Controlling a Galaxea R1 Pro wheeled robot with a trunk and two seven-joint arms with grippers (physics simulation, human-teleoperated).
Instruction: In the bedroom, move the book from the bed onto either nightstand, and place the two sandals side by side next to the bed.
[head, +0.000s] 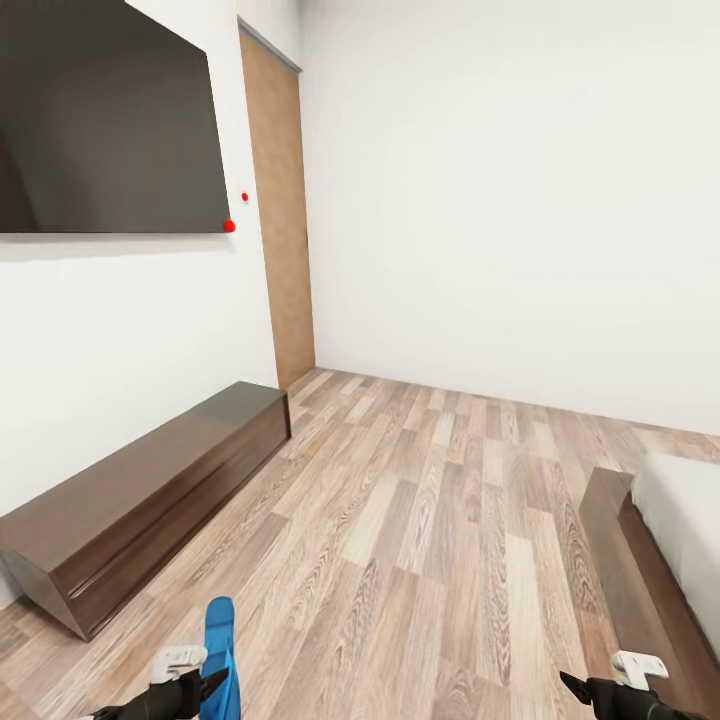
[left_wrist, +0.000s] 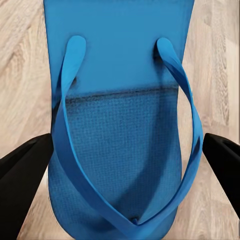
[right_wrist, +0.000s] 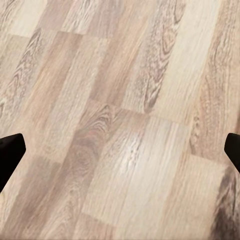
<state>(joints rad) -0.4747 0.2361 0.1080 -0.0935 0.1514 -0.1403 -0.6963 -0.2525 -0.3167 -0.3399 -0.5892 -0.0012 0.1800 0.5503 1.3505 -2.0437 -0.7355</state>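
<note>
Left wrist view suggests your left gripper (left_wrist: 120, 165) probably clamps the bright blue flip-flop sandal (left_wrist: 120, 100); carry it beside the pale-mattressed bed (head: 680, 540), right gripper (right_wrist: 120, 155) spread empty.

**Both arms low, left gripper around a sandal**

The left gripper (left_wrist: 125, 165) sits at the near left, its black fingers (left_wrist: 22, 175) spread on either side of the blue sandal (left_wrist: 120, 115); whether they press it cannot be told. The right gripper (right_wrist: 120, 155) hangs at the near right, fingers wide apart over the floor.
</note>
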